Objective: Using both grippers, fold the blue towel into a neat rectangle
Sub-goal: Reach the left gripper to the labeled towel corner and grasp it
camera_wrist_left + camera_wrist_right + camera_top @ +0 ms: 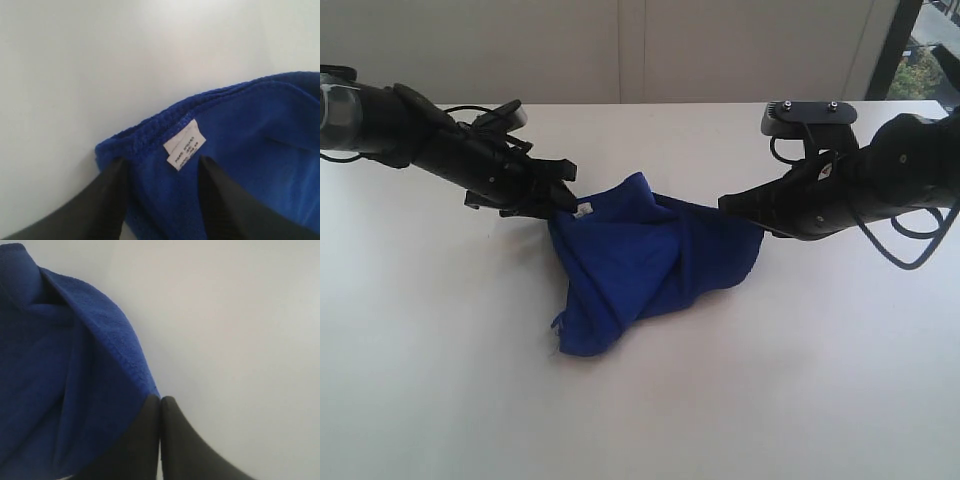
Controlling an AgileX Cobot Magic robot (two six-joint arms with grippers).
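The blue towel [640, 260] lies bunched on the white table [650, 410], strung between both grippers. My left gripper [563, 194] is at its left corner, by the small white tag [584, 210]. In the left wrist view that gripper [161, 161] stands open, its two fingers apart with the towel [250, 150] corner and tag [184, 144] lying between them. My right gripper [735, 212] is at the towel's right edge. In the right wrist view its fingers [160, 399] are pressed together, pinching the hem of the towel [60, 390] at their tips.
A black bracket plate [810, 115] sits above the right arm, with looping cables [905, 240] beside it. A wall runs behind the table's far edge, and a window strip [930, 60] shows at the far right.
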